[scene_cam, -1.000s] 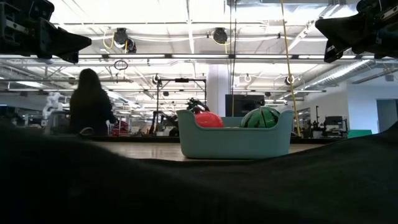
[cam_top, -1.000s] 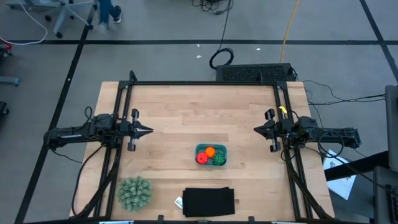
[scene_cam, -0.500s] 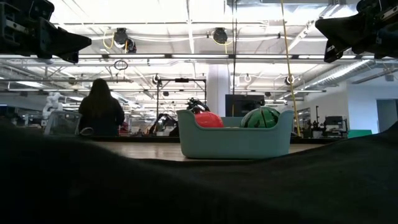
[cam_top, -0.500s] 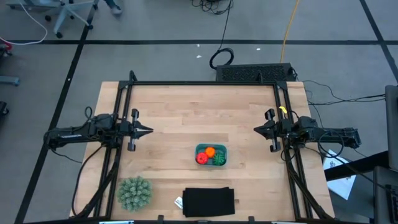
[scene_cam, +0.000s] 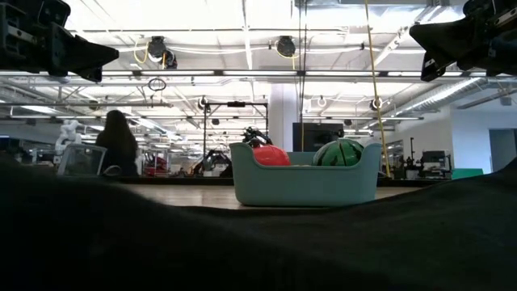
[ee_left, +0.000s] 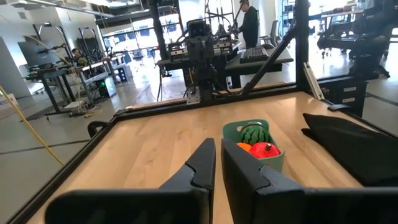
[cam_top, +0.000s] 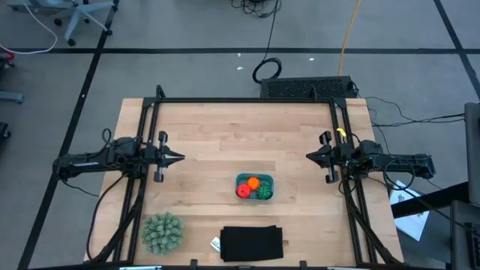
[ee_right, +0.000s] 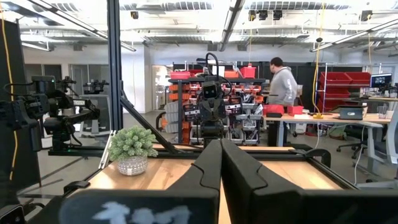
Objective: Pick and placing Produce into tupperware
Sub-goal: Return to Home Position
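The teal tupperware stands on the table's middle, toward the near edge; it also shows in the low view and the left wrist view. Inside it lie the red fruit, the orange ball and the dark green striped ball. My left gripper hovers shut at the table's left side, pointing right. My right gripper hovers shut at the right side, pointing left. Both are well clear of the container.
A pale green potted plant sits near the table's near-left corner. A flat black rectangle lies at the near edge, just before the tupperware. A black frame runs along the table's far edge and sides. A person stands in the room behind.
Neither arm nor any object on the table has moved. Only the person in the room behind has shifted position.
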